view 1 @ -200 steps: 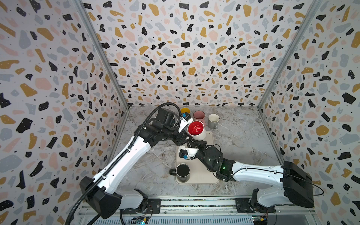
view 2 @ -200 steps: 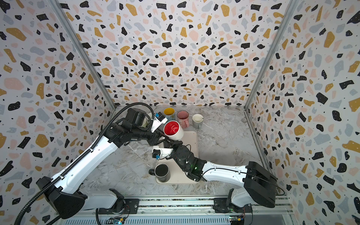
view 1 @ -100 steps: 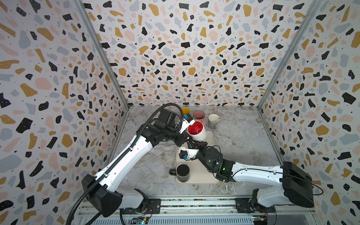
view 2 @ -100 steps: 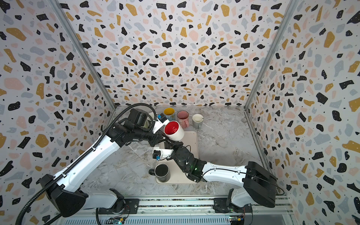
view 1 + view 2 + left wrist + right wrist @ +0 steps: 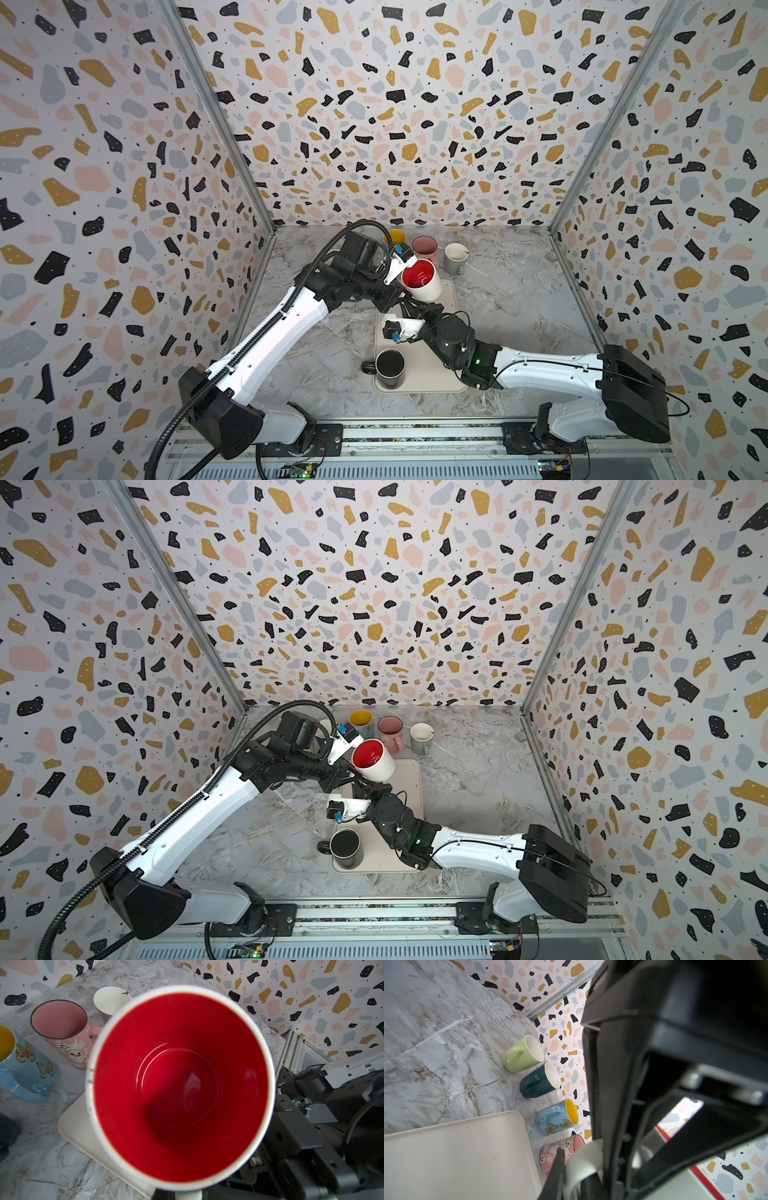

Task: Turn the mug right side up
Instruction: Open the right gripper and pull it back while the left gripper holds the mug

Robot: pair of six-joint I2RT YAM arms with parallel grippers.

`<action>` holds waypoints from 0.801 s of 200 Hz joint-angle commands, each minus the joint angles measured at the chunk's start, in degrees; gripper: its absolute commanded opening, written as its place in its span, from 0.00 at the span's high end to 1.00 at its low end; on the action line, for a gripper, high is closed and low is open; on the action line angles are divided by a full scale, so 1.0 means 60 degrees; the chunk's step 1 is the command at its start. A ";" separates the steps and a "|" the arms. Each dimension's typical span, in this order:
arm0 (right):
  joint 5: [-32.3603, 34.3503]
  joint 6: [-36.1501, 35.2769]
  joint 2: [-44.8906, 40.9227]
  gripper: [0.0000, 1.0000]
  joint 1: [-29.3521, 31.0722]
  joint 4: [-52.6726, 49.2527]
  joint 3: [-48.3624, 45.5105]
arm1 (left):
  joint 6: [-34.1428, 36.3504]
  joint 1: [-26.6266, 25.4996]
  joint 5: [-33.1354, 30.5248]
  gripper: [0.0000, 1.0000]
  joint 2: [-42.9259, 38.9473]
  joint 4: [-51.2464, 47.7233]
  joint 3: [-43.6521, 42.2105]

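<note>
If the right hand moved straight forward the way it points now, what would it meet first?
Probably the white mug, whose handle the right hand grips. Close behind stands the left hand; depth is unclear.

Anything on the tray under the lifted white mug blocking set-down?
Nothing visible. The tray's far end below the white mug is bare; the black mug stands at its near end, well apart.

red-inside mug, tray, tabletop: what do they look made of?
Mug: looks like glazed ceramic, white outside and red inside, with glossy highlights on the inner floor.
Tray: likely plastic, matte cream, with a rounded moulded corner and raised lip; could be melamine.
Tabletop: marble pattern with grey veining; real stone or printed laminate, can't tell.
</note>
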 commanded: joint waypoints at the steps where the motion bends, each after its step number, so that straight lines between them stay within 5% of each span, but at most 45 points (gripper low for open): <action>1: 0.0010 -0.0191 -0.0667 1.00 0.0188 0.1425 0.0302 | -0.0308 0.0024 -0.0321 1.00 0.0091 0.0221 -0.0057; 54: 0.0173 -0.0128 -0.0790 0.82 0.0182 0.1224 0.0263 | -0.0366 0.0024 -0.0548 1.00 0.0098 0.0394 -0.0042; 160: 0.0526 0.0285 -0.1321 0.75 0.0196 0.0195 0.0179 | -0.0498 0.0213 -0.0921 1.00 0.0390 0.0960 -0.0015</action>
